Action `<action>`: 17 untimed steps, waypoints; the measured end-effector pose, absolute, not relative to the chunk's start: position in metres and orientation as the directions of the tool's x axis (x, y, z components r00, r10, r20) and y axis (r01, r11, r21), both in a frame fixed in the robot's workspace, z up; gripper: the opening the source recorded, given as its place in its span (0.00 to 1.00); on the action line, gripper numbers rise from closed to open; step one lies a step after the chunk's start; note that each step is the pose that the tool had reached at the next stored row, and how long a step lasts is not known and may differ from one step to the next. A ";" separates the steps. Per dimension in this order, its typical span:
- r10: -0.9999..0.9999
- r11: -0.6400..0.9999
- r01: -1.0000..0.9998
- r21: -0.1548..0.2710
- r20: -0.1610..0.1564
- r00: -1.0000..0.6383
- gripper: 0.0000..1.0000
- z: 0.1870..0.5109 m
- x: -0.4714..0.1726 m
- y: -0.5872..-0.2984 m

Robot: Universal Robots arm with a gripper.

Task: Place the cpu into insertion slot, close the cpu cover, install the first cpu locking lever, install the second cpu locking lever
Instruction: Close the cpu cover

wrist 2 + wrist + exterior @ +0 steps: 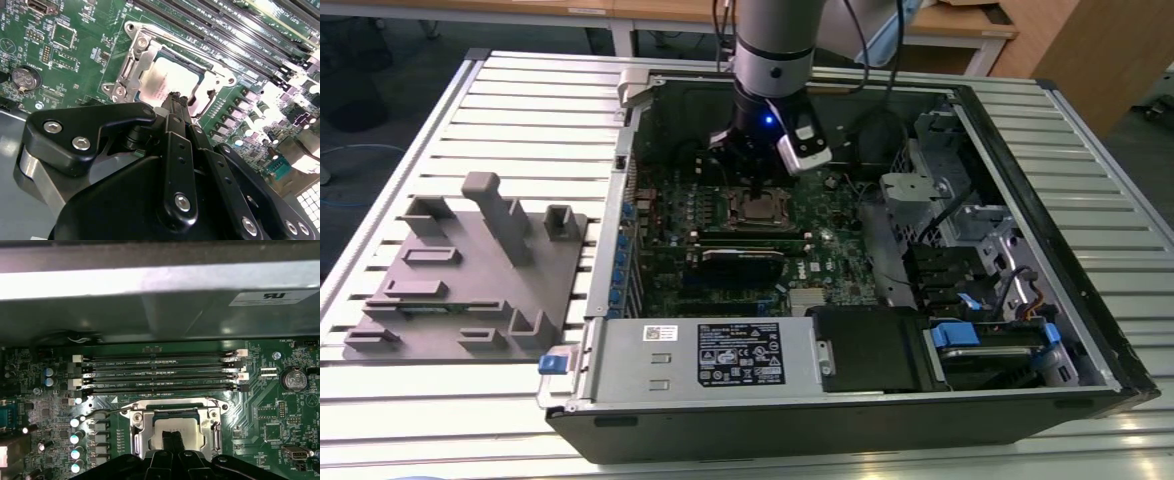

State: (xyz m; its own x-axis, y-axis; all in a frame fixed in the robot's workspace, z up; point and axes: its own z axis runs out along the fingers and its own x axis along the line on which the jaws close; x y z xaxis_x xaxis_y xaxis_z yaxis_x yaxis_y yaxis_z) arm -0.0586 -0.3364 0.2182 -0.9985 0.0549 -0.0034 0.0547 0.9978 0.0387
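Note:
The cpu [189,426] lies flat in the insertion slot [758,208] on the green motherboard, its silver-grey top showing through the cut-out of the cpu cover [137,434]. The cover lies down over the chip, and the slot's contact field is hidden beneath. A thin wire lever [106,412] juts out from one corner of the cover. My gripper [173,441] hangs straight over the chip, fingers pressed together with nothing between them. In the second wrist view the fingertips [176,100] stand at the chip's [170,77] edge; I cannot tell whether they touch it.
Long black memory slots [160,372] run beside the socket, with the case wall [160,315] behind them. A black card [744,255] and the power supply [734,355] sit toward the case front. A grey fixture [467,270] stands on the slatted table at the exterior view's left.

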 end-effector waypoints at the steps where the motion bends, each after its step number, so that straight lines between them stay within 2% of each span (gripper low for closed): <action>1: 0.055 0.998 0.055 0.039 -0.004 -0.998 0.10 0.218 -0.060 -0.336; 17: 0.055 0.998 0.055 0.039 -0.007 -0.998 0.10 0.213 -0.071 -0.337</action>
